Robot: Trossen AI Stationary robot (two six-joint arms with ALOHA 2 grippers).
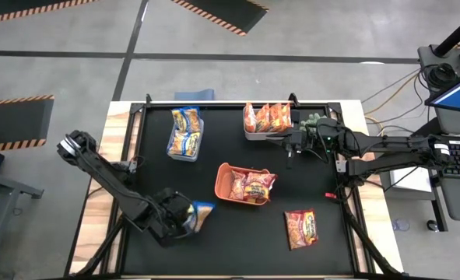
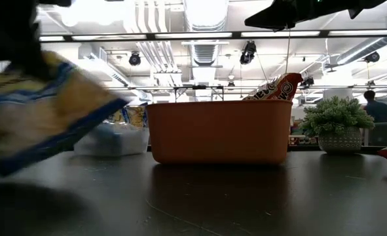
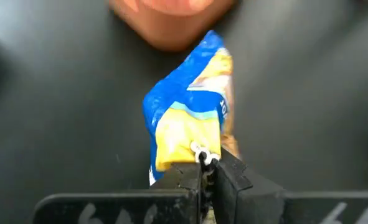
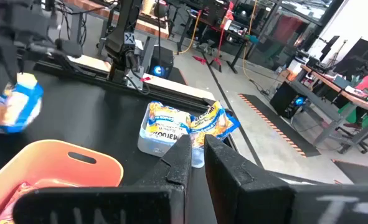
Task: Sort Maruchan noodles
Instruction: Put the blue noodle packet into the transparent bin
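Fingers of the left gripper [image 3: 203,163] are clamped on one edge of a blue-and-yellow packet [image 3: 190,118], which hangs out ahead of the tips, clear of the black table [image 1: 237,241]. In my judgement this packet belongs with the other blue-and-yellow ones in the clear bin [image 1: 184,134], well beyond the fingertips at the table's far side. The grip is thin, right at the packet's edge, so the carry should be steady and high enough to clear the orange bin [image 1: 223,173] nearby; release only once the packet hangs over the clear bin's opening.

The right gripper [image 4: 196,149] waits with its fingers slightly apart and nothing between them, above the table just beside the white bin [image 1: 253,135] of orange packets [image 1: 264,117]. A red packet [image 1: 301,228] lies loose on the table, unsorted.

How deep the left fingers bite into the wrapper is hard to judge — the packet's lower edge is hidden behind them. The low view shows the held packet only as a blur, cut off at the frame's edge.
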